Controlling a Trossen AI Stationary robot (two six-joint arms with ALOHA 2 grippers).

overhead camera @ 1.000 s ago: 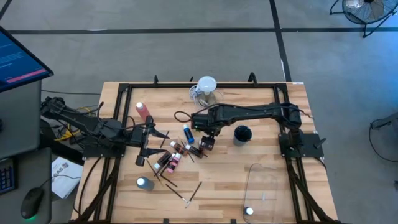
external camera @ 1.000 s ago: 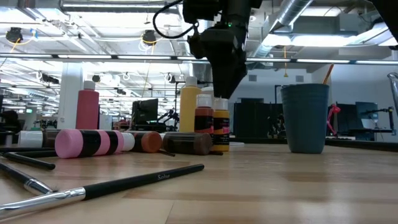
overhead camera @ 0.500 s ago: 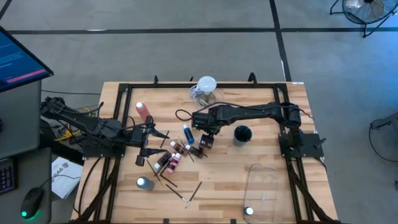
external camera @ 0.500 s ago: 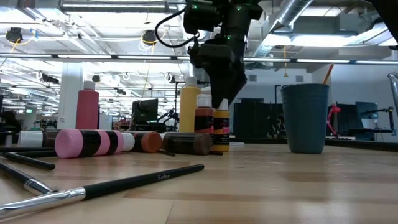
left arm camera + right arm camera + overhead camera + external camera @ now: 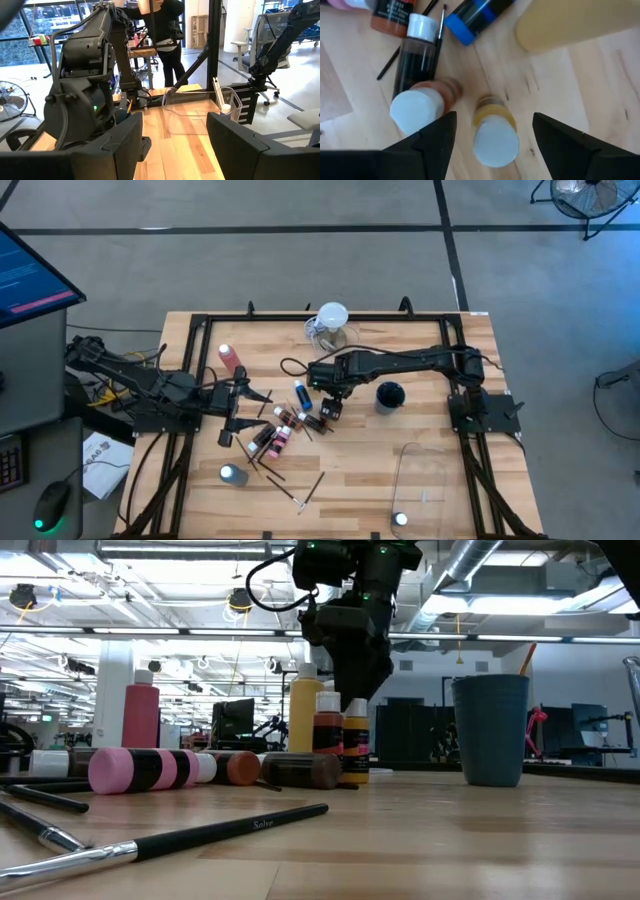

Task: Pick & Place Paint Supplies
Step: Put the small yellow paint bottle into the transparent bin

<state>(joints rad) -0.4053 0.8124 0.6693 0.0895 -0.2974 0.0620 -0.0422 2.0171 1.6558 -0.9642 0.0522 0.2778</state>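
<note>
Right claw (image 5: 490,132) spread, poised directly above upright yellow paint bottle (image 5: 493,131), apparently aligned for grasp. Left claw (image 5: 172,132) spread, idle left of bottle cluster, over surface (image 5: 370,465).

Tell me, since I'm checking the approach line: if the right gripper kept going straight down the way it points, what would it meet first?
Most likely the white cap of the small yellow paint bottle, which stands upright nearly centred between the open jaws of the right gripper. The red-brown bottle beside it sits off toward one jaw. Depth is hard to judge.
</note>
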